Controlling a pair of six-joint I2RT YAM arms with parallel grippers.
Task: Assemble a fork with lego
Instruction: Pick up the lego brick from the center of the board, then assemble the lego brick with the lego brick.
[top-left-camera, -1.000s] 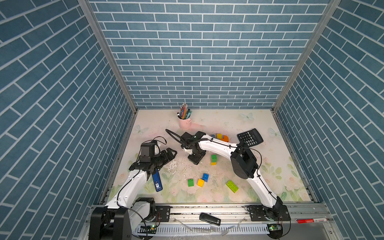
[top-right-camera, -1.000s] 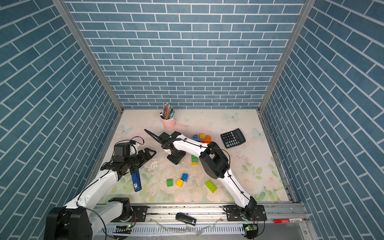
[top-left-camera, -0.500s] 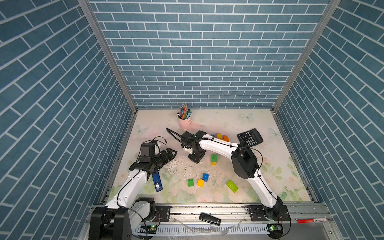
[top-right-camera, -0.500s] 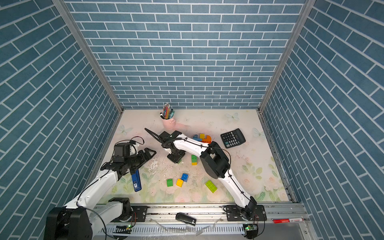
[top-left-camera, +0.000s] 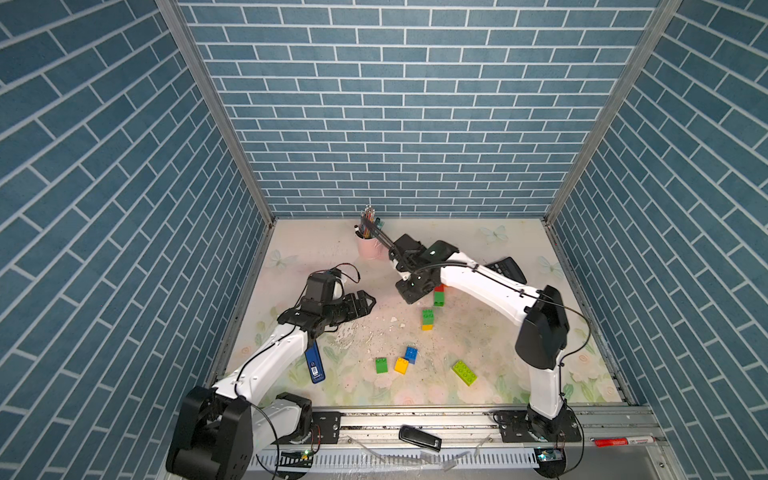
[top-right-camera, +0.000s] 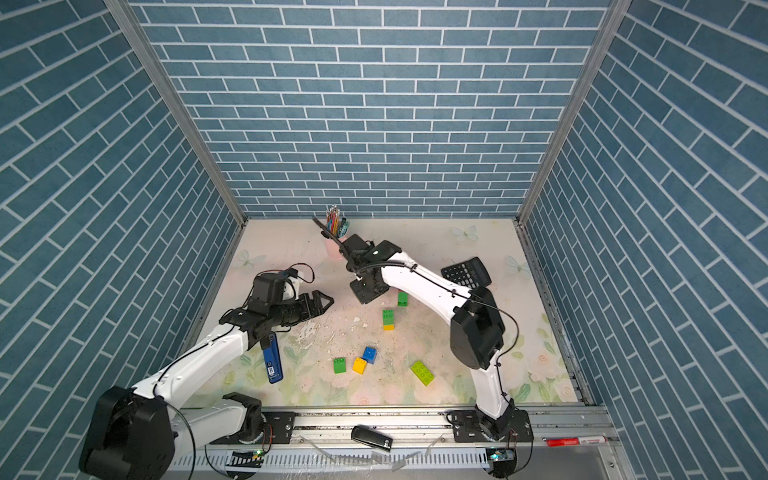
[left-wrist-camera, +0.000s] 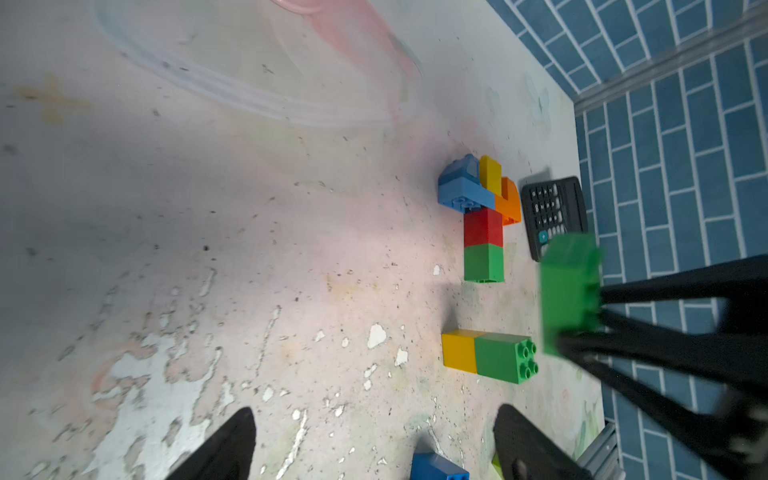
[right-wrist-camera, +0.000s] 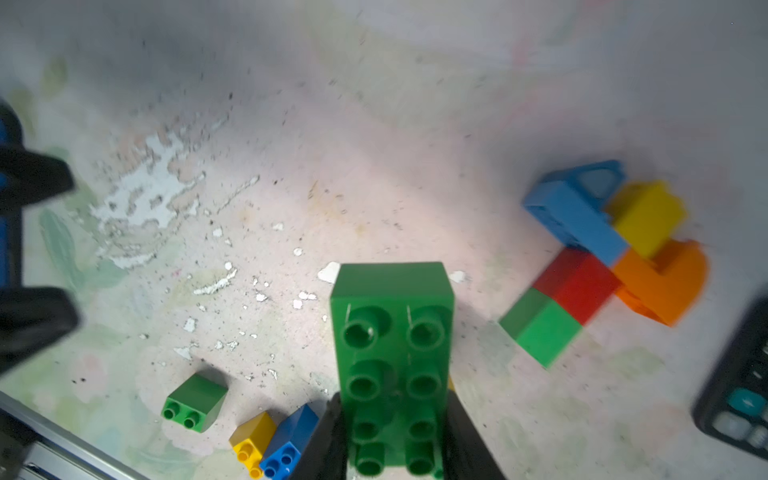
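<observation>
Far left: left gripper (top-left-camera: 362, 302) spread wide, holding nothing. Next: right gripper (right-wrist-camera: 392, 436) clamped on a long green brick (right-wrist-camera: 392, 345), held above the table (top-left-camera: 498, 237). Nearby on the table: green-yellow pair (top-left-camera: 427, 319) and a joined blue-yellow-orange-red-green piece (left-wrist-camera: 482, 224). Toward the front: four loose bricks (top-left-camera: 381, 365).

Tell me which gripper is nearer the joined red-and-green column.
Right. The right gripper, shut on a green brick, hovers close beside the column; the open left gripper is clearly farther off.
</observation>
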